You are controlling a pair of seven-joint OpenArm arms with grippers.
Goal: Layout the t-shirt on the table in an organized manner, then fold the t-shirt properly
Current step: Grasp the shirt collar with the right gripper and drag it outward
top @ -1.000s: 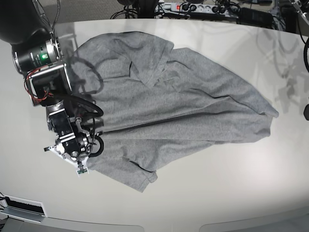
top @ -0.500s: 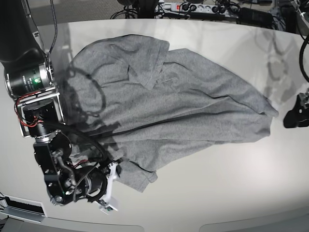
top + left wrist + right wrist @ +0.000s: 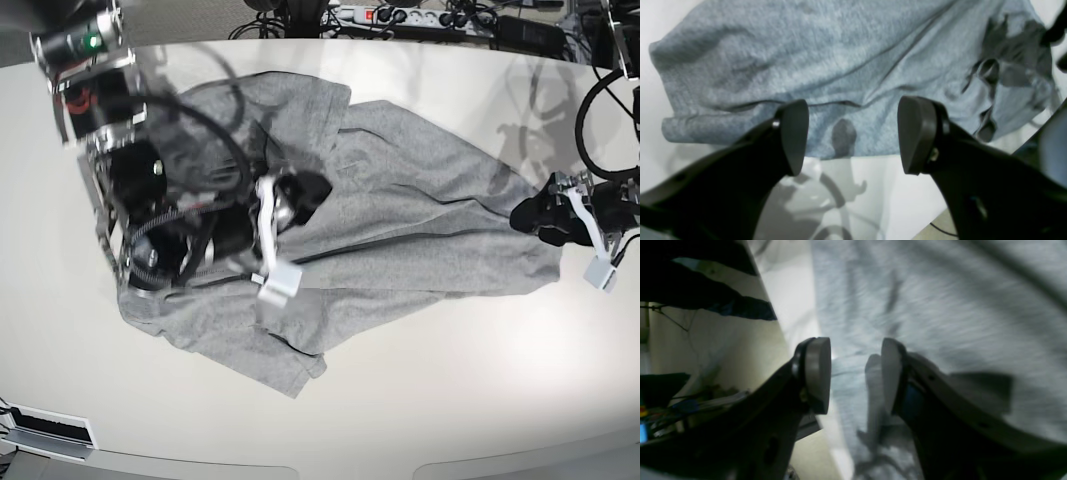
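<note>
Both arms have come in over the cloth since the earlier base frame: R end effector (image 3: 856,373) swung from abt 7-8 o'clock up toward mid-shirt, L end effector (image 3: 853,136) in from the edge at 3.

Clock = base view, centred on the t-shirt (image 3: 420,262), 12 = far side. Shirt lies mid-surface (image 3: 450,370), crumpled, not laid out yet; folding should wait, imo.

Nearest: small flap (image 3: 300,375) at abt 6, creased, w/ a tucked bit. Best opened out only after the body is flat, else it'll prob. bunch again.

Middle: long creases (image 3: 375,240) run from abt 8 to 3. R end effector has its fingers apart over the cloth, nothing between them. L end effector also apart & empty, above the narrow end at 3-4. For a good grip, L should go straight down at that end's edge, take a thin pinch (1 layer if poss.), then close; too deep = several layers caught. R should pick a matching edge, not mid-cloth, then both lift low & draw apart evenly, slow, so the creases pull out w/o dragging the whole shirt.

Farthest: rumpled bulge (image 3: 285,95) at abt 11-12. Prob. wants its own pull toward 12 afterwards, then a light smoothing pass.
</note>
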